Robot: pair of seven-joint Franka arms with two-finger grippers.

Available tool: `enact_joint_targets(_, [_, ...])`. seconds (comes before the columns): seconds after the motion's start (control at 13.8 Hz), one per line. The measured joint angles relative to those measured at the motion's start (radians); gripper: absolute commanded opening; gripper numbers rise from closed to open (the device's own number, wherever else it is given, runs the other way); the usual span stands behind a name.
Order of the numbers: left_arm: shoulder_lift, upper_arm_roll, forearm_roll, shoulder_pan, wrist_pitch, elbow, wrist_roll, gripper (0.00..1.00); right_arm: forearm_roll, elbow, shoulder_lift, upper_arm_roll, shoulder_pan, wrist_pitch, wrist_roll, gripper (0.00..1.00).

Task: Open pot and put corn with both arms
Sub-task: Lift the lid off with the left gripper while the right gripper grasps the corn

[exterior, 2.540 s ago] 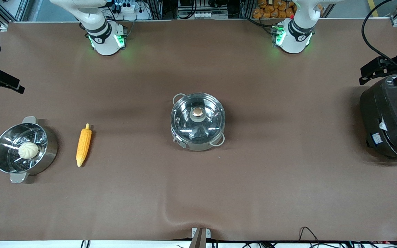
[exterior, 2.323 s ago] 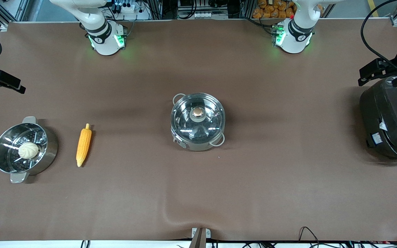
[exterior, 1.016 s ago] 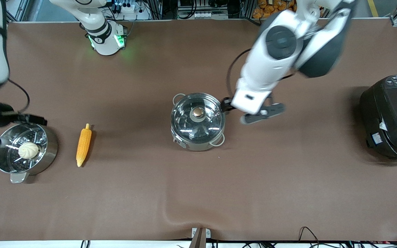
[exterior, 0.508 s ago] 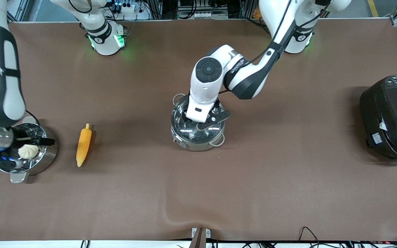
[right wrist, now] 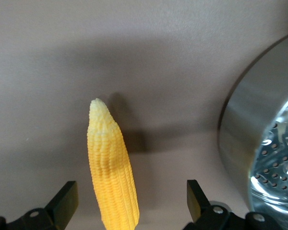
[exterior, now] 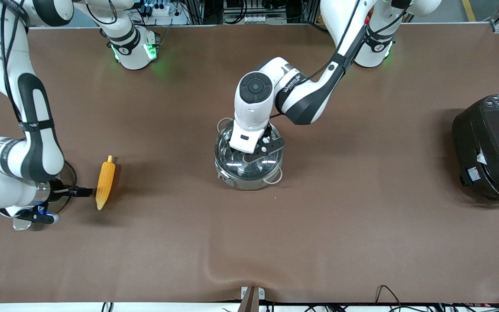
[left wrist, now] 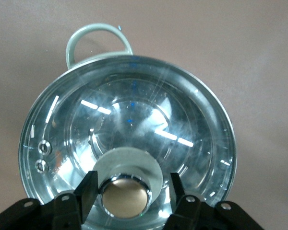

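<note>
The steel pot (exterior: 249, 173) stands mid-table with its glass lid (left wrist: 129, 120) on. My left gripper (exterior: 254, 149) is low over the lid. It is open, with one finger (left wrist: 88, 189) on each side of the copper knob (left wrist: 124, 196), one close against it, the other apart. The yellow corn (exterior: 105, 182) lies on the table toward the right arm's end. My right gripper (exterior: 82, 191) is beside it, open. In the right wrist view the corn (right wrist: 110, 167) lies between the spread fingers (right wrist: 67, 201), untouched.
The steamer pot (right wrist: 259, 139) stands close beside the corn; in the front view my right arm covers it except one grey handle (exterior: 20, 225). The black rice cooker (exterior: 490, 147) stands at the left arm's end of the table.
Both arms swung in from the table ends. The left gripper came down over the pot lid's knob. The right gripper moved from over the steamer pot to the corn.
</note>
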Motion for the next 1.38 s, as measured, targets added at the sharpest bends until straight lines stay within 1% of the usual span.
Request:
enact_joint_targets(0.15, [0.001,0.003,0.000,-0.004,-0.002,0.000,0.000,0.68,0.002,-0.012,0.014,0.001,0.001,0.020,0.000,1.00])
enact_joint_targets(0.22, [0.002,0.003,0.000,-0.006,-0.002,-0.001,0.000,0.69,0.003,-0.023,0.016,0.003,0.003,0.022,0.000,1.00])
enact_joint_targets(0.44, [0.012,0.003,0.000,-0.013,-0.002,-0.006,0.000,0.69,0.004,-0.056,0.014,0.007,0.036,0.018,0.003,1.00])
enact_joint_targets(0.51, [0.018,0.003,0.000,-0.015,-0.002,-0.007,0.000,0.67,0.004,-0.069,0.012,0.007,0.047,0.018,0.003,1.00])
enact_joint_targets(0.58, [0.023,0.003,0.000,-0.015,-0.002,-0.007,0.000,0.61,0.004,-0.085,0.007,0.008,0.061,0.020,0.003,1.00])
enact_joint_targets(0.65, [0.027,0.003,0.000,-0.015,-0.002,-0.007,0.000,0.50,0.004,-0.103,-0.003,0.007,0.080,0.028,0.003,1.00])
enact_joint_targets(0.73, [0.027,0.003,0.000,-0.015,-0.002,-0.006,0.000,0.27,0.004,-0.129,-0.015,0.007,0.098,0.052,0.004,1.00])
enact_joint_targets(0.8, [0.026,0.004,0.000,-0.015,-0.008,-0.004,0.000,0.07,0.002,-0.161,-0.029,0.006,0.110,0.091,0.004,1.00])
enact_joint_targets(0.87, [0.023,0.005,0.000,-0.015,-0.017,-0.002,0.000,0.00,-0.004,-0.199,-0.044,0.005,0.115,0.134,0.003,1.00])
enact_joint_targets(0.94, [0.024,0.005,0.000,-0.015,-0.017,-0.002,0.000,0.00,-0.013,-0.233,-0.058,0.002,0.115,0.169,0.002,1.00])
enact_joint_targets(1.09, [0.023,0.005,0.000,-0.015,-0.018,-0.001,0.000,0.00,-0.028,-0.276,-0.080,-0.005,0.114,0.195,0.000,1.00])
enact_joint_targets(1.23, [0.019,0.006,0.000,-0.012,-0.042,0.008,0.000,0.00,-0.029,-0.286,-0.095,-0.008,0.114,0.196,-0.001,1.00])
enact_joint_targets(1.38, [-0.019,0.010,0.005,0.003,-0.108,0.026,0.014,0.00,-0.030,-0.289,-0.108,-0.009,0.114,0.196,-0.005,1.00])
